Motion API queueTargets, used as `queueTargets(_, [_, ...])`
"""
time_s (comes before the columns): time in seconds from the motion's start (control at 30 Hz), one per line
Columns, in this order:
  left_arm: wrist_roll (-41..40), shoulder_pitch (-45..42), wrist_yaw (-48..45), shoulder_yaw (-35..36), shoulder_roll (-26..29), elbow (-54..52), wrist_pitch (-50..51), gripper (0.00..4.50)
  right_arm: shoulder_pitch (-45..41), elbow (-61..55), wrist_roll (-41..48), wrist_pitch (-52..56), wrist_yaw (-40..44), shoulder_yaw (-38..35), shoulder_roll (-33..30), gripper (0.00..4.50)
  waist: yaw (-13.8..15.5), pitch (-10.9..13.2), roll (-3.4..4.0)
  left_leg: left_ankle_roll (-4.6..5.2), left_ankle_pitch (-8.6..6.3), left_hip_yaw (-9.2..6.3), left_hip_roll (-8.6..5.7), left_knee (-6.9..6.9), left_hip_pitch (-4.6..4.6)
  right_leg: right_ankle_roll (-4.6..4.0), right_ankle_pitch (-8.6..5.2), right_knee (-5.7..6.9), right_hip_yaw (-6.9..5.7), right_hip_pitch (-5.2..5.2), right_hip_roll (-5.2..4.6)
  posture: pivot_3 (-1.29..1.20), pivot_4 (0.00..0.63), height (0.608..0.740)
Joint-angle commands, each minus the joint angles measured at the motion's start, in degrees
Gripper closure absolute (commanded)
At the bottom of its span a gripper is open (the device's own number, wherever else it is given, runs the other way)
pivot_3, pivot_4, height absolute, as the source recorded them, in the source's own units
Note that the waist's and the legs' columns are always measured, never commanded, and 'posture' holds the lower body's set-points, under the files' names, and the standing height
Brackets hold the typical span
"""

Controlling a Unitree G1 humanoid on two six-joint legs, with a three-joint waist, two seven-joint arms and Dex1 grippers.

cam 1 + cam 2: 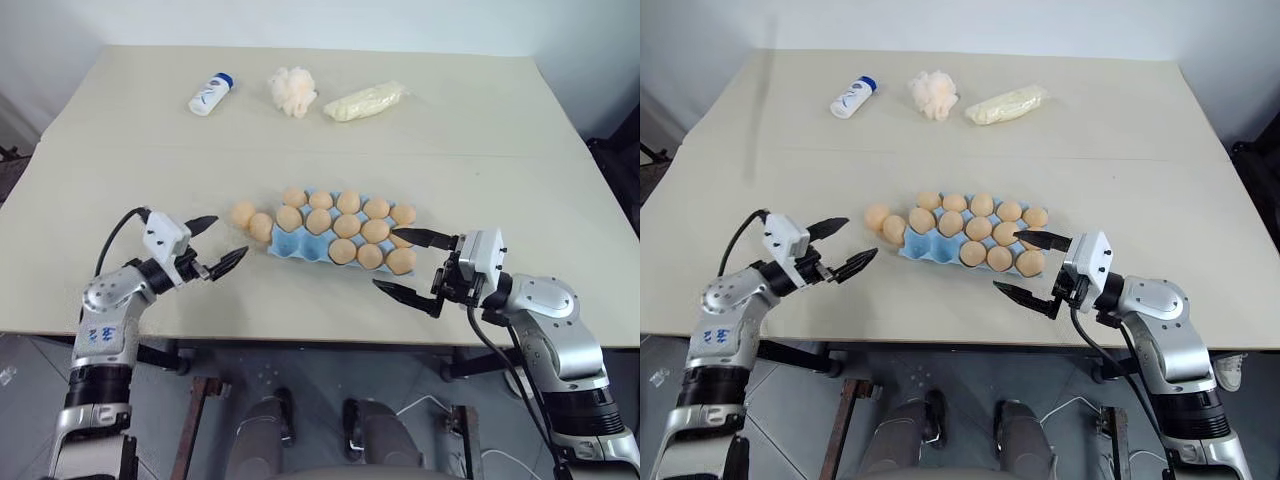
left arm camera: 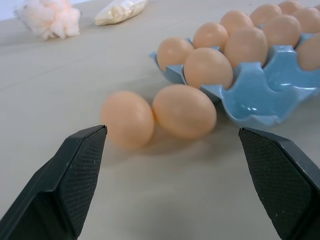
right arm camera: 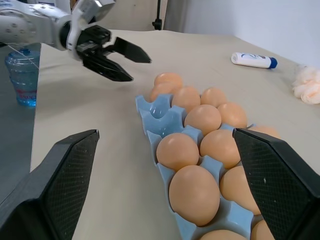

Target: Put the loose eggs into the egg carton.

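Your left claw (image 1: 214, 245) gapes empty at nine o'clock, beside two loose eggs (image 1: 252, 221) touching the egg carton (image 1: 292, 243)'s left end. Its front-left cups look empty; most others are filled. At three o'clock, your right claw (image 1: 405, 265) is spread wide, holding nothing.

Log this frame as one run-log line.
left hand: open, empty | right hand: open, empty | loose eggs: two beside egg carton | carton: two cups free

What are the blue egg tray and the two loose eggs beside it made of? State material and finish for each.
Light-blue moulded egg carton: looks like glossy hard plastic or glazed ceramic, since its cup walls carry bright highlights; which one is unclear. Two loose pale orange-tan eggs: smooth and matte, with only soft shading; real shell or imitation cannot be told.
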Motion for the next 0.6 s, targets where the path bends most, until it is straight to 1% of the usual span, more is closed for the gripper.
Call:
queueTargets(0.03, [1.2, -5.3, -0.9, -1.0, -0.7, 6.2, -3.0, 0.01, -0.3, -1.0, 0.3, -0.6, -0.2, -0.9, -0.2, 0.00, 0.0, 0.0, 0.00, 0.00, 0.00, 0.02, 0.00, 0.00, -0.01, 0.01, 0.00, 0.00, -0.01, -0.01, 0.00, 0.00, 0.150, 0.740])
queueTargets(0.1, [1.1, -10.2, 0.4, -0.4, -1.9, 12.4, -3.4, 0.01, 0.0, -1.3, 0.2, -0.7, -0.6, -1.0, -0.1, 0.00, 0.0, 0.0, -0.01, 0.00, 0.00, 0.01, 0.01, 0.04, -0.01, 0.02, 0.01, 0.03, -0.04, 0.00, 0.00, 0.00, 0.150, 0.740])
queueTargets(0.17, [0.4, -13.3, 1.3, 0.7, -3.1, 16.4, -3.6, 0.01, 0.3, -1.7, 0.2, -0.7, -1.0, -1.2, -0.1, 0.00, 0.1, 0.0, -0.01, 0.01, 0.01, 0.01, 0.01, 0.12, -0.02, 0.05, 0.03, 0.08, -0.07, 0.01, 0.01, 0.00, 0.150, 0.740])
queueTargets(0.33, [-0.5, -16.6, 1.9, 2.1, -4.6, 20.9, -4.4, 0.01, 1.1, -2.4, 0.2, -0.7, -1.6, -1.5, -0.2, 0.00, 0.0, 0.0, -0.02, 0.06, 0.01, 0.03, 0.02, 0.16, 0.00, 0.11, 0.06, 0.09, -0.14, 0.06, 0.01, 0.00, 0.150, 0.740])
queueTargets(0.5, [2.4, -20.7, 7.5, 1.4, -6.5, 28.0, -5.7, 0.01, 2.9, -3.3, 0.2, -1.1, -2.1, -2.0, -0.4, 0.00, 0.1, 0.0, -0.04, 0.07, 0.02, 0.01, 0.04, 0.36, 0.00, 0.14, 0.07, 0.21, -0.24, 0.11, 0.04, 0.00, 0.150, 0.740])
queueTargets(0.6, [3.5, -22.9, 10.7, 1.4, -7.4, 31.2, -6.5, 0.01, 3.1, -3.4, 0.2, -1.2, -2.2, -2.1, -0.4, 0.00, 0.1, 0.0, -0.05, 0.12, 0.00, 0.00, 0.03, 0.51, 0.00, 0.32, 0.17, 0.20, -0.22, 0.19, 0.02, 0.00, 0.150, 0.740])
